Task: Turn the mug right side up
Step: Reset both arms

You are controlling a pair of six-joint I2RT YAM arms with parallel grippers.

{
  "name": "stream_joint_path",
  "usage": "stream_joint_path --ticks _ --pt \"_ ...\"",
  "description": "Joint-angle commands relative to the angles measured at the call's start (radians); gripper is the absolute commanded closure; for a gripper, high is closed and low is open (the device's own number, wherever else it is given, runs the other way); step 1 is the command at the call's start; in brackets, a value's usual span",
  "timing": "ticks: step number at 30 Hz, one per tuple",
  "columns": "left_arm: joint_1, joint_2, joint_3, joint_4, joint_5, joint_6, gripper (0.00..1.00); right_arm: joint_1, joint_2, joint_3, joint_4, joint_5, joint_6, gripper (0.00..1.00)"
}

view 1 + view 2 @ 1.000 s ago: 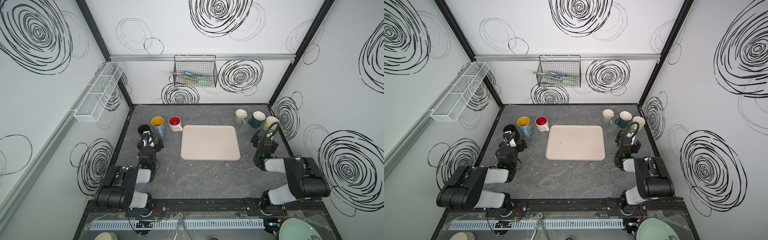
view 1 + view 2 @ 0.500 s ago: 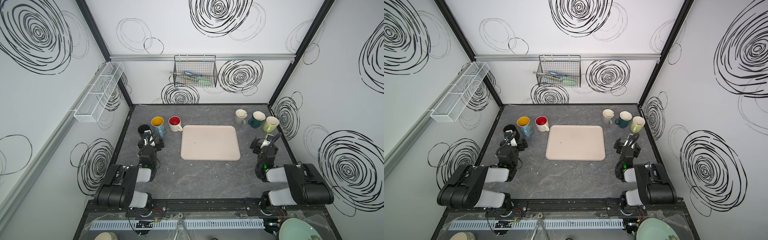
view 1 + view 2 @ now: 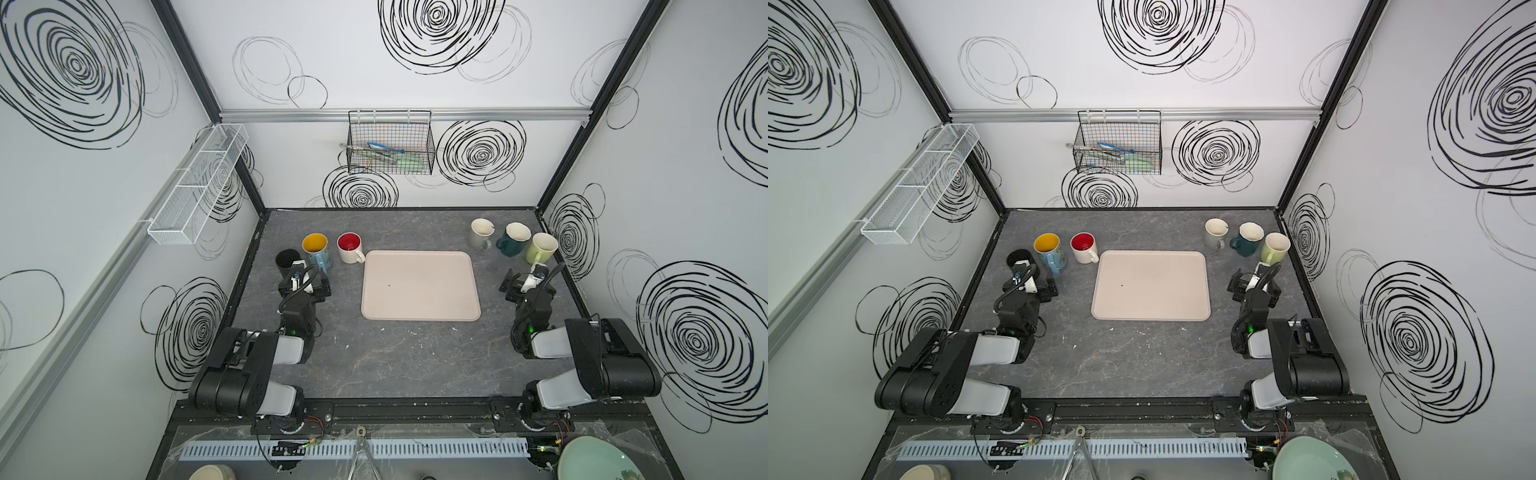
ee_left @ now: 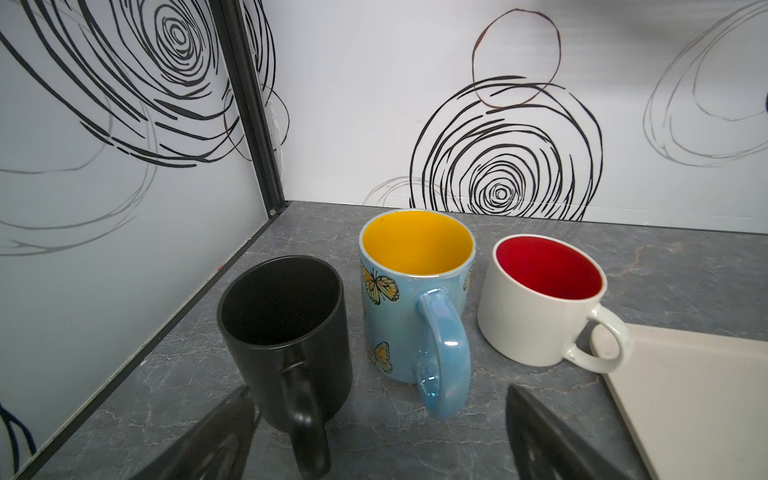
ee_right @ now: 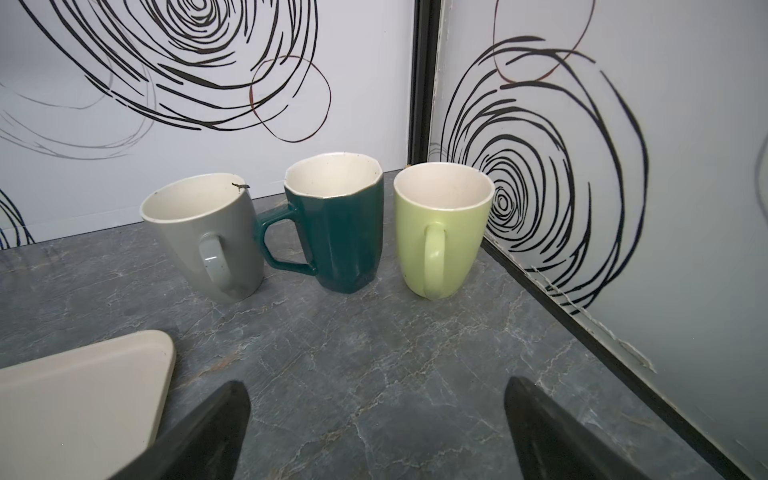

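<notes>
Grey tabletop (image 3: 415, 365): right gripper (image 5: 374, 415) has backed off the upright light green mug (image 5: 440, 232); it and left gripper (image 4: 374, 419) both gape empty, so task looks done.

Dull grey veined stone-look tabletop (image 3: 395, 361), glossy glazed green mug (image 5: 440, 232), pearly shiny blue mug (image 4: 415, 316), satin black mug (image 4: 286, 332) beside it, smooth matt beige tray (image 3: 419, 286), possibly plastic, black wire basket (image 3: 390, 143) upper centre, white mesh rack (image 3: 199, 183) upper left.
</notes>
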Motion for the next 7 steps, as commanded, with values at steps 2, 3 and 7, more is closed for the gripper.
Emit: stream_joint_path --ticks 2,3,7 --pt "-0.001 0.015 0.03 0.059 0.007 0.013 0.04 -0.006 -0.013 0.006 -0.003 -0.007 0.005 0.0" --pt "0.002 0.015 0.033 0.055 0.011 0.012 0.04 -0.01 -0.012 0.008 -0.004 -0.014 0.008 0.0" --pt "0.002 0.01 0.023 0.068 0.012 0.013 0.04 -0.024 -0.013 0.011 -0.01 -0.036 0.015 0.0"
